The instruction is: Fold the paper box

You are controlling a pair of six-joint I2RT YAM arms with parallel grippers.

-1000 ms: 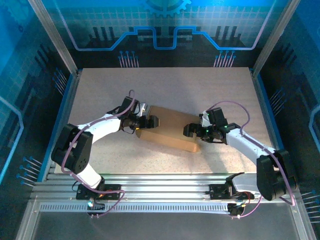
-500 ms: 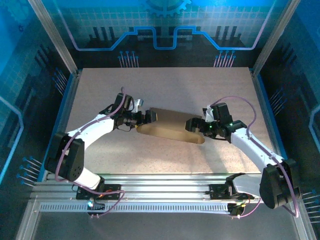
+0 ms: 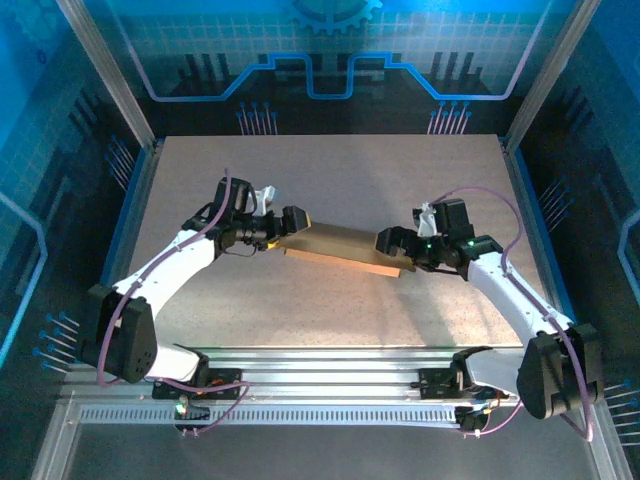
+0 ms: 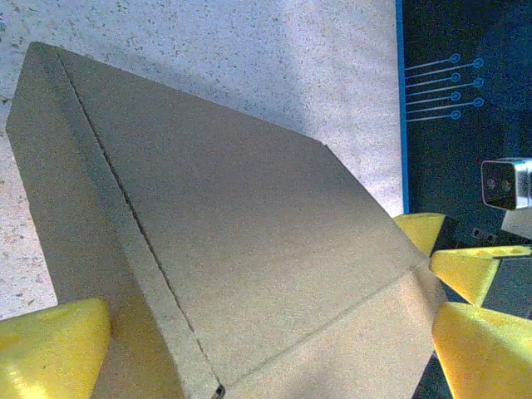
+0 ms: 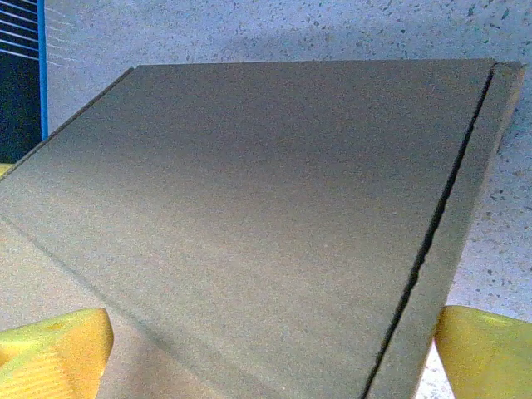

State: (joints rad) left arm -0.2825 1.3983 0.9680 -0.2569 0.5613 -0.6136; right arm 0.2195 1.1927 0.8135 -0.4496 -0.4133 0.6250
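Paper box [image 3: 345, 250]: plain brown cardboard, closed into a shallow rectangular shape, over the middle of the table [image 3: 330, 170].
Box, position: in the top view it is a narrow strip, its left end a little farther from the table's near edge than its right end. If its underside touches the table, I cannot tell.
Box, surface: in the right wrist view the lid [image 5: 249, 191] is smooth and flat, with a dark narrow gap along one short end, where a thin side strip [image 5: 449, 249] meets it. In the left wrist view a long crease runs across the cardboard [image 4: 249, 249].
Left gripper [image 3: 297, 225]: above the table's middle, a little to the left, at the left end of the box.
Left fingers [image 4: 50, 349]: yellow, spread wide apart, with the end of the box between them. One finger lies against the side wall of the box. If they press on it, I cannot tell.
Right gripper [image 3: 388, 243]: above the table's middle, a little to the right, at the right end of the box.
Right fingers [image 5: 54, 349]: yellow, also spread wide, one at each side of the box's end. If they squeeze the cardboard, I cannot tell.
Arms: white with black joints, each reaching from the table's near edge towards its middle, with purple cables [image 3: 470, 200] looping over them.
Table: a pale speckled top.
Rail [image 3: 330, 365]: grey metal, along the table's near edge, holding both arm bases.
Walls [image 3: 320, 60]: blue printed panels around the table's far edge and sides.
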